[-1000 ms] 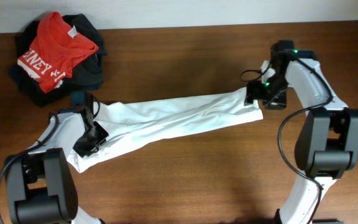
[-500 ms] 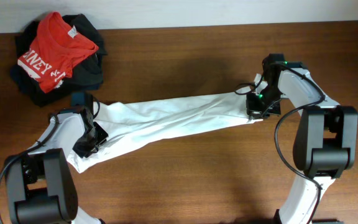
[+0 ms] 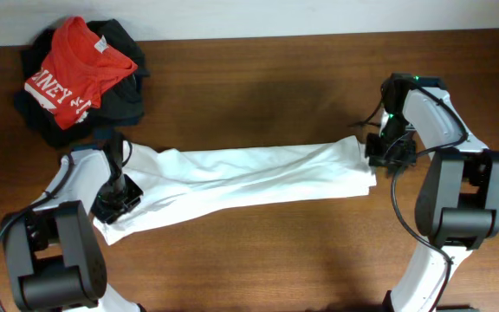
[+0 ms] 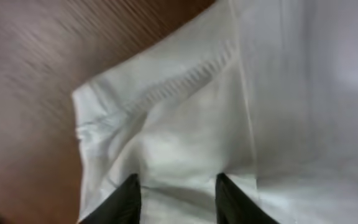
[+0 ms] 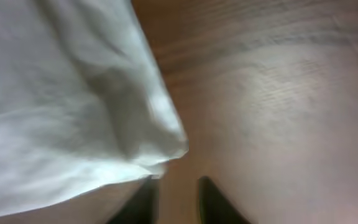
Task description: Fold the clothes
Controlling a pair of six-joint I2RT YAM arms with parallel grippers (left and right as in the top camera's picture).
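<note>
Overhead and wrist views. The shirt (image 3: 241, 178) is laid across the middle of the worktop (image 3: 258, 87) as a long, creased white band, its left end lower in the overhead view than its right. Bare wood is left open along both long sides of the band, most widely on the near side. At the far left corner a red shirt (image 3: 76, 69) is heaped on dark garments (image 3: 124, 95), well apart from the band.

The left hand (image 4: 178, 180) is seen partly open over the stitched hem at the shirt's left end, with cloth lying flat between the fingers and nothing gripped. The right hand (image 5: 178, 186) is likewise partly open and empty. Bare wood shows in its gap, and the shirt's right corner lies just beside one finger.

Both wrist views are blurred, and the fingers are cut off by the lower edge. Sleeves and collar cannot be told apart among the folds.
</note>
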